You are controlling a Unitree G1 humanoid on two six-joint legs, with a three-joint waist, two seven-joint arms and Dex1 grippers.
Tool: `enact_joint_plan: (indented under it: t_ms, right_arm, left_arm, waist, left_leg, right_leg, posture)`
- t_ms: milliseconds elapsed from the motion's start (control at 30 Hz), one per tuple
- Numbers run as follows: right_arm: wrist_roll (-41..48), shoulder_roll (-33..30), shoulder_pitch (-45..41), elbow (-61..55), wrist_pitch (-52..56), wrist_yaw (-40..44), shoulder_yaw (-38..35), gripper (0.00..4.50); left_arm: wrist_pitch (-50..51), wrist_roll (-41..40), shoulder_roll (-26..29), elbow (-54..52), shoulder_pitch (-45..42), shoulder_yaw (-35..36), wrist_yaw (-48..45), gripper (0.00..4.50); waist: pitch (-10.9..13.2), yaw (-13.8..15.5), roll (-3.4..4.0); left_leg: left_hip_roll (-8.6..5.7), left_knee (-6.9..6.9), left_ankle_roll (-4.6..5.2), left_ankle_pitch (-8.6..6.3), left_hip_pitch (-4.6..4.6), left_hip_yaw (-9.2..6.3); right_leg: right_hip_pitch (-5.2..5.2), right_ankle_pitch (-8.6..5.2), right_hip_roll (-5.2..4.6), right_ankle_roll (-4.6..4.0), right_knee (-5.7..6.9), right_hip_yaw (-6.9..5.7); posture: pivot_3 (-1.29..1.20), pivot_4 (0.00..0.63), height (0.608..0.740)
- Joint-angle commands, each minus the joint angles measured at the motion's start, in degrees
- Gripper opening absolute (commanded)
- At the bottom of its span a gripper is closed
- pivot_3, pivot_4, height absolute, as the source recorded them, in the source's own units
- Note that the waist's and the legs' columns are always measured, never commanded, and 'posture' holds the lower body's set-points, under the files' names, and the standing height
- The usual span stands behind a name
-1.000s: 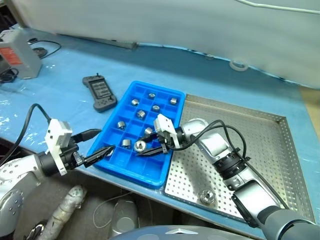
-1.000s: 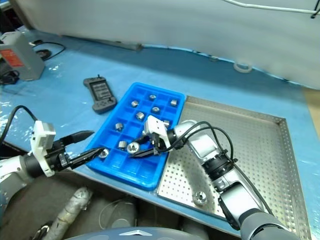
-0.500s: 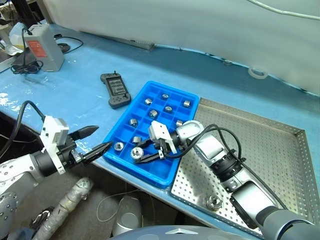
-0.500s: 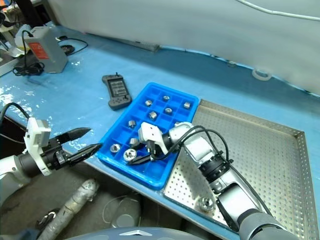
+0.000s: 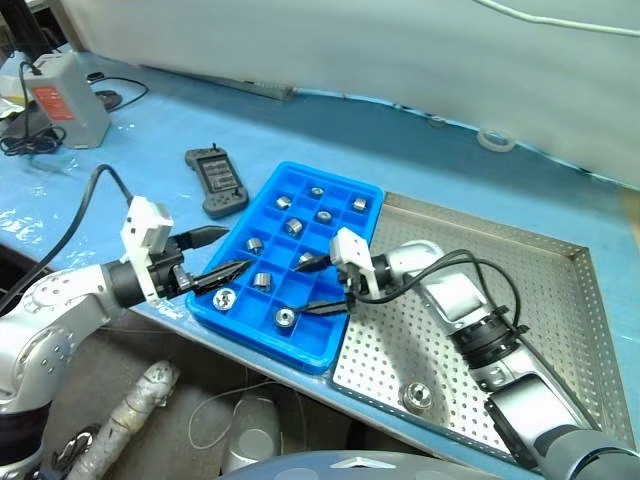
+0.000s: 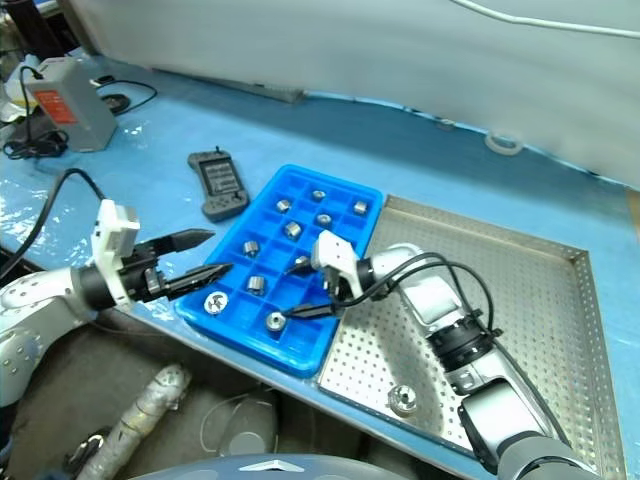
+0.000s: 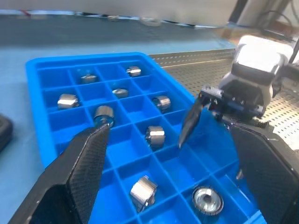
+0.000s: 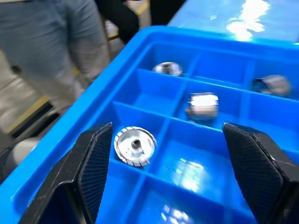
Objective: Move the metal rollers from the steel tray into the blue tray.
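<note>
The blue tray (image 5: pixel 312 352) lies left of the steel tray (image 5: pixel 520 290) and holds several metal rollers in its compartments. My right gripper (image 5: pixel 318 285) hangs open over the blue tray's near right part. A flanged roller (image 5: pixel 285 318) lies free in a front compartment just beside its fingertips, also seen as a roller (image 8: pixel 135 145) in the right wrist view. My left gripper (image 5: pixel 232 250) is open and empty at the tray's near left corner, above another roller (image 5: pixel 224 297). One roller (image 5: pixel 416 397) rests on the steel tray's front edge area.
A black handheld remote (image 5: pixel 213 180) lies left of the blue tray. A grey box with a red label (image 5: pixel 65 100) and cables sit at the far left. A tape roll (image 5: pixel 497 139) lies at the back. The table edge runs just before both trays.
My right gripper has opened and let its roller drop into a front compartment of the blue tray, then drawn slightly right. My left gripper has stayed at the tray's corner. The camera shifted.
</note>
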Motion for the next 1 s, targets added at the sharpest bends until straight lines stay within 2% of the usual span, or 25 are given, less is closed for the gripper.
enact_joint_plan:
  t_ms: [33, 200, 300, 467, 600, 833, 1000]
  right_arm:
    - [1.38, -3.52, 2.53, -5.25, 1.73, -3.87, -6.34, 3.92]
    - [4.18, -9.76, 13.13, -16.98, 7.61, -7.91, -13.66, 3.92]
    - [5.95, -12.85, 20.99, -24.63, 10.85, -10.07, -17.28, 3.92]
    - [6.60, -15.99, 32.52, -32.50, 12.20, -12.97, -20.79, 3.92]
    - [1.32, -18.79, 42.39, -31.66, 5.64, -14.43, -20.44, 3.92]
    - [1.37, -22.23, 47.05, -31.64, 2.96, -12.77, -20.97, 3.92]
    - [1.78, -21.68, 46.14, -30.26, 2.55, -12.82, -19.67, 3.92]
  left_arm:
    - [-2.68, 2.60, -2.42, 5.14, -7.33, -5.45, -2.91, 4.34]
    - [-5.51, 6.31, -8.83, 14.03, -19.68, -13.67, -8.37, 4.34]
    - [-7.97, 9.23, -12.17, 19.72, -24.18, -17.84, -12.40, 4.34]
    - [-10.90, 12.09, -16.06, 25.49, -27.26, -21.27, -17.41, 4.34]
    - [-12.27, 13.78, -17.72, 28.95, -27.52, -22.40, -20.43, 4.34]
    - [-11.22, 14.16, -17.18, 27.27, -24.58, -21.62, -21.42, 4.34]
    - [-11.11, 13.96, -15.63, 25.46, -20.98, -20.68, -21.32, 4.34]
  waist:
    - [-0.02, -0.91, -0.03]
    - [-0.23, -4.29, -0.37]
    - [-0.28, -6.57, -0.26]
    - [-0.37, -10.76, -0.15]
    - [-0.42, -12.15, -0.09]
    - [-0.41, -13.10, -0.04]
    - [-0.42, -13.14, -0.01]
  left_leg:
    - [0.00, 0.01, -0.02, 0.01, 0.00, 0.08]
    - [-0.11, 0.07, -0.01, 0.01, -0.05, 0.15]
    - [-0.13, 0.03, 0.03, -0.02, -0.05, 0.16]
    - [0.06, 0.02, 0.05, -0.08, 0.04, 0.28]
    - [0.35, 0.07, 0.24, -0.23, 0.07, 0.54]
    - [0.25, 0.49, 0.92, -0.64, 0.19, 1.19]
    - [0.22, 0.50, 1.00, -0.69, 0.15, 1.22]
  right_leg:
    - [0.01, 0.01, 0.02, 0.00, 0.00, -0.02]
    - [0.15, 0.10, 0.06, 0.15, -0.05, -0.03]
    - [0.16, 0.11, 0.06, 0.15, -0.11, 0.00]
    - [0.18, 0.02, 0.16, -0.01, -0.22, -0.01]
    - [0.23, -0.01, 0.14, -0.08, -0.38, 0.01]
    - [0.25, 0.14, -0.04, -0.37, -0.57, 0.61]
    - [0.21, 0.15, -0.04, -0.39, -0.59, 0.71]
  posture:
    - [0.10, 0.150, 0.740]
    - [-0.05, 0.150, 0.740]
    - [-0.14, 0.150, 0.740]
    - [-0.23, 0.150, 0.740]
    - [-0.27, 0.150, 0.740]
    - [-0.25, 0.150, 0.740]
    - [-0.23, 0.150, 0.740]
